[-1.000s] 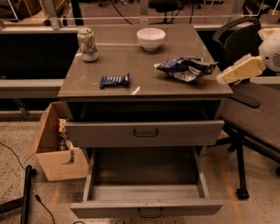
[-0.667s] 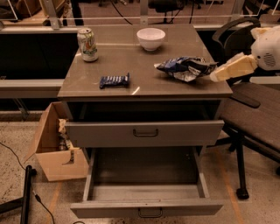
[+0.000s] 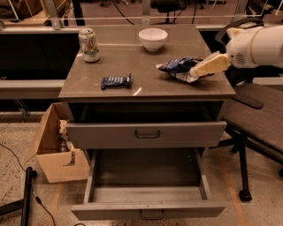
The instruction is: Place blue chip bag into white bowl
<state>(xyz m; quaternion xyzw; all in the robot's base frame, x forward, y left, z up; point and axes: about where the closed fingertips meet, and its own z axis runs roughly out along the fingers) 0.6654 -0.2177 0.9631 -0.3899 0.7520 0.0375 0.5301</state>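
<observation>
Office or robot lab, not a home. I'm at a grey metal cabinet [image 3: 146, 86] w/ two drawers, the bottom one [image 3: 148, 211] pulled far out. A chair [image 3: 261, 117] on casters sits just right of it, and another chair [image 3: 168, 5] stands behind. The floor is speckled, w/ a marked line [image 3: 227, 185], a loose cable [image 3: 13, 155] and an open cardboard box [image 3: 53, 152] at left. A rail [image 3: 132, 18] runs along the back. My gripper [image 3: 196, 70] is over the cabinet's right side, at the bag [image 3: 177, 66].
</observation>
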